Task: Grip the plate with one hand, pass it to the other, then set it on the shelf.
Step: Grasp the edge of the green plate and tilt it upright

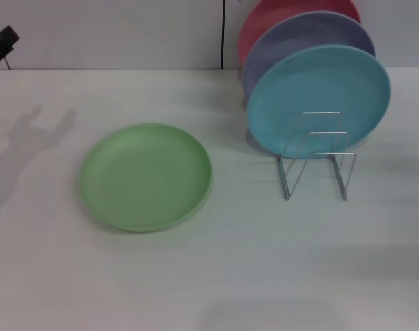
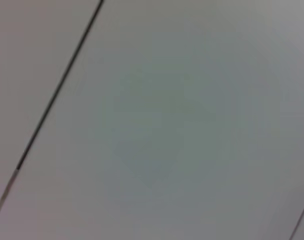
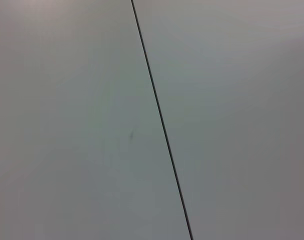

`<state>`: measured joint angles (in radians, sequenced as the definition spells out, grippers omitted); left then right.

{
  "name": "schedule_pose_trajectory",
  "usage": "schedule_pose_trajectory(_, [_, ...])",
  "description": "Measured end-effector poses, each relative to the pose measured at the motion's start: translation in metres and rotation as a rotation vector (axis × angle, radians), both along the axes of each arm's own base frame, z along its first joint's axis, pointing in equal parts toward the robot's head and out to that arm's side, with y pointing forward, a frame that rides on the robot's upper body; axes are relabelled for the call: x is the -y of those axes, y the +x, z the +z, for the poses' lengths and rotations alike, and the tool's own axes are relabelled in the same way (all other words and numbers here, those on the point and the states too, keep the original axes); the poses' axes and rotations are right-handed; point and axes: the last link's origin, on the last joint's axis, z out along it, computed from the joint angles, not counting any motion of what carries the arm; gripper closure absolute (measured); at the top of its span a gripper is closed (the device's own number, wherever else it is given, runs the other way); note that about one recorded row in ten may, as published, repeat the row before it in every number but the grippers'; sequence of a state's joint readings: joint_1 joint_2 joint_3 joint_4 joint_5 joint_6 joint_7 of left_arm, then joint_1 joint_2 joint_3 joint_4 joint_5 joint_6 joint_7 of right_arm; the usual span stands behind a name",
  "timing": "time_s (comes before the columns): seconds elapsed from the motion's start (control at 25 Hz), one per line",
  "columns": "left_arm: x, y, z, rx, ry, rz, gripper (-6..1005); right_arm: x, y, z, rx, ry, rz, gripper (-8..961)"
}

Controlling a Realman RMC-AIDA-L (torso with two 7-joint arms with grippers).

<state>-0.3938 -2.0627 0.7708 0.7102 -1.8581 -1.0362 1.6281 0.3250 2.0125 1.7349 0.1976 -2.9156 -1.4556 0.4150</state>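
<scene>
The light green plate (image 1: 147,176) lies flat on the white table, left of centre in the head view. The silver wire shelf (image 1: 317,164) stands to its right, with a gap of bare table between them. Only a black tip of my left gripper (image 1: 3,43) shows at the far left edge, high above the table and well away from the plate; its shadow falls on the table below. My right gripper is out of view. Both wrist views show only a pale panelled surface with a dark seam.
A light blue plate (image 1: 320,100) stands upright in the shelf, with a lavender plate (image 1: 292,41) and a red plate (image 1: 264,21) behind it. The white table (image 1: 216,276) stretches toward me. A pale wall runs along the back.
</scene>
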Motion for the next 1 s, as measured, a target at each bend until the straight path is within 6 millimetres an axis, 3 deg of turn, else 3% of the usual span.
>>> schedule_pose_trajectory(0.32, [0.005,0.032,0.021,-0.015,-0.172,0.019,169,0.000,0.000,0.000,-0.002,0.003,0.000,229])
schedule_pose_trajectory(0.8, [0.000,0.059,0.011,-0.345,-0.555,0.307,170,0.003,0.000,-0.002,-0.006,0.006,0.000,230])
schedule_pose_trajectory(1.0, [-0.005,0.065,0.002,-0.456,-0.615,0.399,170,0.003,-0.001,-0.004,-0.003,-0.001,0.003,230])
